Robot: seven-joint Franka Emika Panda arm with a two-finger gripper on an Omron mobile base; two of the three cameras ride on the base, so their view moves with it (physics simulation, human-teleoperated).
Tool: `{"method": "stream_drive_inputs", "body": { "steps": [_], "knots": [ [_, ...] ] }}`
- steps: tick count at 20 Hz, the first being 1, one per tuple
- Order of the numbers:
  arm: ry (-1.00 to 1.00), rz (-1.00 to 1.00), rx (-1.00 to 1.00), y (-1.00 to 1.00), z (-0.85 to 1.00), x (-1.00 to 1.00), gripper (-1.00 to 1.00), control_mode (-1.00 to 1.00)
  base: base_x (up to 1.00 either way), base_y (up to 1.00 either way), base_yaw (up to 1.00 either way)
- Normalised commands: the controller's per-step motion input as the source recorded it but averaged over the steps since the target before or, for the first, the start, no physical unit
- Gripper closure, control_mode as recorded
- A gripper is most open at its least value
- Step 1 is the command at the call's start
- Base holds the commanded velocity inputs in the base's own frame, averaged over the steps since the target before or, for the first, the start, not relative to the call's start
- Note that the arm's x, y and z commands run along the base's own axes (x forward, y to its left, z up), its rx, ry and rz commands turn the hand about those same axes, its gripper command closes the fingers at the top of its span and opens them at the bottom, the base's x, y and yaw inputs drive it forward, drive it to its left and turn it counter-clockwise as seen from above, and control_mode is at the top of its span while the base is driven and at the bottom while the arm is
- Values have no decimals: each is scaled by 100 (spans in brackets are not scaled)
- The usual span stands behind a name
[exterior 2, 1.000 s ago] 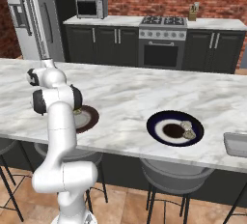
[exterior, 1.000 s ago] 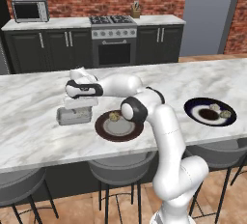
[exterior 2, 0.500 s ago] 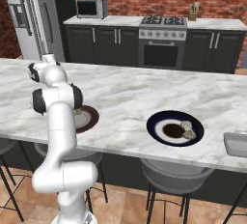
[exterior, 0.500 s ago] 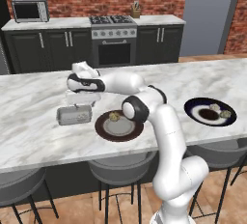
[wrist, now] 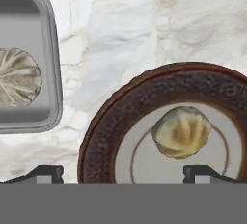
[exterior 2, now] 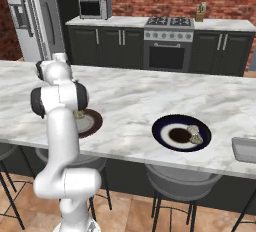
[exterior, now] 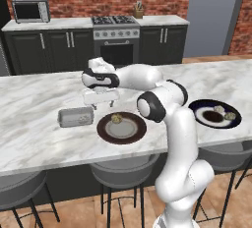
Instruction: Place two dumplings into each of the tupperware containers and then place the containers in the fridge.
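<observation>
You have the fridge (exterior 2: 30, 18) at the far left of the right base view: tall, silver-grey and smooth, with a dispenser panel and a dark vertical handle. The bench (exterior: 39, 133) is a long slab of white marble with grey veining. On it near the arm sits a round brown-rimmed plate (exterior: 121, 128) with a pale centre, glossy and shallow; further to the arm's right lies a round dark blue-rimmed plate (exterior: 215, 113) with a dark middle.

Left of the brown plate you see one tupperware container (exterior: 76, 117), a shallow translucent grey box with rounded corners; in the hand view its rounded wall (wrist: 52, 63) encloses one dumpling (wrist: 18, 77), pale tan with pleated folds. A second grey container (exterior 2: 245, 149) rests at the bench's right end, well apart from the first.

One creased, rounded dumpling (wrist: 182, 132) lies on the brown plate's pale centre. Two more dumplings (exterior 2: 193, 134) sit together on the blue-rimmed plate.

The fingers (wrist: 124, 172) are spread wide, their dark tips (wrist: 48, 172) standing apart above the brown plate's rim, holding and touching nothing.
</observation>
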Motion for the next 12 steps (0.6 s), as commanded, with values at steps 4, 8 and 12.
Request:
{"method": "stream_drive_inputs", "body": {
  "steps": [4, 8, 12],
  "knots": [
    [0, -5, 5, -99, 0, -76, -100, -100, 0, 0, 0],
    [0, -2, 3, -61, 0, -23, -100, -100, 0, 0, 0],
    [-7, 0, 0, -2, -14, 29, -100, -100, 0, 0, 0]
  ]
}}
